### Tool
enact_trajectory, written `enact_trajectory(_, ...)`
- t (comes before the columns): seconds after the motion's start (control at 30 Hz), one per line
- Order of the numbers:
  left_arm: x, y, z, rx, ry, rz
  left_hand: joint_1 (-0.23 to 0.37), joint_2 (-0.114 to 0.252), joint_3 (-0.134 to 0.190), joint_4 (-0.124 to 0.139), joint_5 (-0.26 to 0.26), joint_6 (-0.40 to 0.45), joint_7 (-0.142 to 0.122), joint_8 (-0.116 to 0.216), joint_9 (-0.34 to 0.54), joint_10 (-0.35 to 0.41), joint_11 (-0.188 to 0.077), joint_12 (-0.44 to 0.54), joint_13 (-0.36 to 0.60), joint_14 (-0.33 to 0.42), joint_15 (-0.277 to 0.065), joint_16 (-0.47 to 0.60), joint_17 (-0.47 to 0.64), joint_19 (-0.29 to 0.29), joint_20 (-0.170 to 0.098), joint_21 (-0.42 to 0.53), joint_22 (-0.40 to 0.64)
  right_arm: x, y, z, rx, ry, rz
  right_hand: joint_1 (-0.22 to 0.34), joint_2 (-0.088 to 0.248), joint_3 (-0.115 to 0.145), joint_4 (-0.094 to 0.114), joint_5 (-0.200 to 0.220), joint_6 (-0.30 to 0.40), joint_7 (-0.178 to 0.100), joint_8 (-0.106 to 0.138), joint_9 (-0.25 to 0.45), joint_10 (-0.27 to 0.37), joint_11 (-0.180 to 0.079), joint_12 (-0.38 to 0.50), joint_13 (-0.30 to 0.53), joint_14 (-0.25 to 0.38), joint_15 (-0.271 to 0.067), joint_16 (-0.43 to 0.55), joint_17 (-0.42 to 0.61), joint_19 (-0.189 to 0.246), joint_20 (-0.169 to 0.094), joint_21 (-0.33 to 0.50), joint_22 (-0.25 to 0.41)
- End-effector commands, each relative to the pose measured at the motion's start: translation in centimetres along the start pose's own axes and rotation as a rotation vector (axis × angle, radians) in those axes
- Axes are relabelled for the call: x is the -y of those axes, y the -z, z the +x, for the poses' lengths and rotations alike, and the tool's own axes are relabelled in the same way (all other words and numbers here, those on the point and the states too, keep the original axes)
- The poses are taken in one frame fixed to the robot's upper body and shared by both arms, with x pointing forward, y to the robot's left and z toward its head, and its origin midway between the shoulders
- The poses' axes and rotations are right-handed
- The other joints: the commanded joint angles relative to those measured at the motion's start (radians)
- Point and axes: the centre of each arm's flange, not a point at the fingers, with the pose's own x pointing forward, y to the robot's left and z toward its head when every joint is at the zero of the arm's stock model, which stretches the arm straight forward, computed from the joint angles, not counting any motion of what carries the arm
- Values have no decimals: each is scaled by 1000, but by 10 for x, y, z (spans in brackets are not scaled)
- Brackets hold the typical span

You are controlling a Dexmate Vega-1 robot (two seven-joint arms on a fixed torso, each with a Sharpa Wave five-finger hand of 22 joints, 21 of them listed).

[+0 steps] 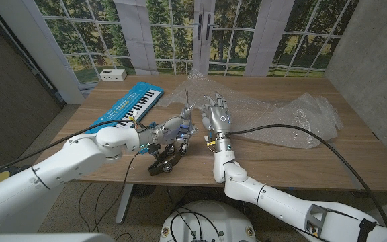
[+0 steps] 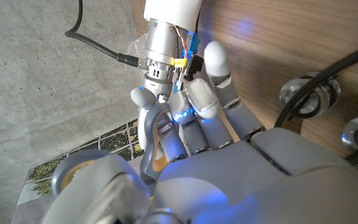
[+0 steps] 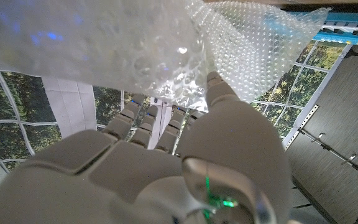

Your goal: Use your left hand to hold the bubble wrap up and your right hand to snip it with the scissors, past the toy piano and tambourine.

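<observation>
meanwhile right hand [image 1: 218, 115] stands upright against bubble wrap [image 1: 281, 117].

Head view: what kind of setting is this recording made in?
Probably an indoor lab or staged test room: a wooden table bearing a blue toy piano and bubble wrap, with a forest-view window backdrop behind.

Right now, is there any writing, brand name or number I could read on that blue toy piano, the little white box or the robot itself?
No text can be read in these pictures.
Toy piano: any marks are too small to read.
White box by the window: dark spots only, not legible.
Right hand and left hand: no legible labels; just a small yellow tag at the right wrist and glowing lights.
</observation>
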Motion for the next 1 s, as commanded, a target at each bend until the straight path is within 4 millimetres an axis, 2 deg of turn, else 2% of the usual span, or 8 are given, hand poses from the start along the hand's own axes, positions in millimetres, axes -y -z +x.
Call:
enact_trajectory(0.03, 20, -3, 11, -30, 167, 18, 1, 9, -3, 2, 9, -2, 6, 654, 2, 42, -42, 4, 3, 9, -3, 5, 5, 5, -8, 7, 1, 3, -1, 7, 56, 38, -26, -3, 3, 3, -5, -1, 12, -3, -8, -3, 12, 3, 4, 5, 12, -168, 8, 4, 6, -4, 2, 1)
enact_trajectory(0.23, 22, -5, 10, -35, 184, 22, 1, 9, -3, 2, 9, -1, 8, 654, 2, 42, -43, 4, 3, 11, -3, 5, 5, 5, -9, 7, 1, 3, 6, 6, 85, 54, -53, -2, 4, 2, -6, -4, 3, -9, -18, -9, 11, 4, 0, 6, 8, -171, 9, 6, 13, -24, 4, 2)
enact_trajectory(0.43, 22, -4, 4, -41, 188, 12, 1, 10, -3, 2, 8, -2, 8, 654, 2, 41, -42, 4, 3, 13, -3, 5, 5, 8, -9, 6, -3, 3, 20, 7, 129, 96, -96, 2, 20, 8, -2, -5, -18, -18, -33, -14, 3, 4, -6, 8, 4, -179, 11, 11, 1, -32, -1, 3)
enact_trajectory(0.5, 22, -3, 2, -44, 186, 8, 1, 10, -3, 2, 8, -2, 8, 654, 2, 41, -44, 4, 3, 13, -3, 5, 5, 6, -9, 9, 3, 4, 25, 7, 142, 108, -102, 5, 27, 12, -1, -5, -26, -20, -38, -17, 3, 4, -7, 9, 3, -180, 13, 14, -6, -42, -3, 3)
enact_trajectory(1.0, 20, -2, -9, -44, 158, -4, 2, 13, -2, 2, 8, -2, 6, 653, 1, 43, -43, 4, 3, 12, -3, 4, 5, 7, -10, 9, -1, 6, 50, 10, 177, 162, -218, 18, 37, 27, 5, 0, -55, -24, -56, -27, 22, 2, -7, 14, 5, -184, 23, 25, -37, -58, -7, 5)
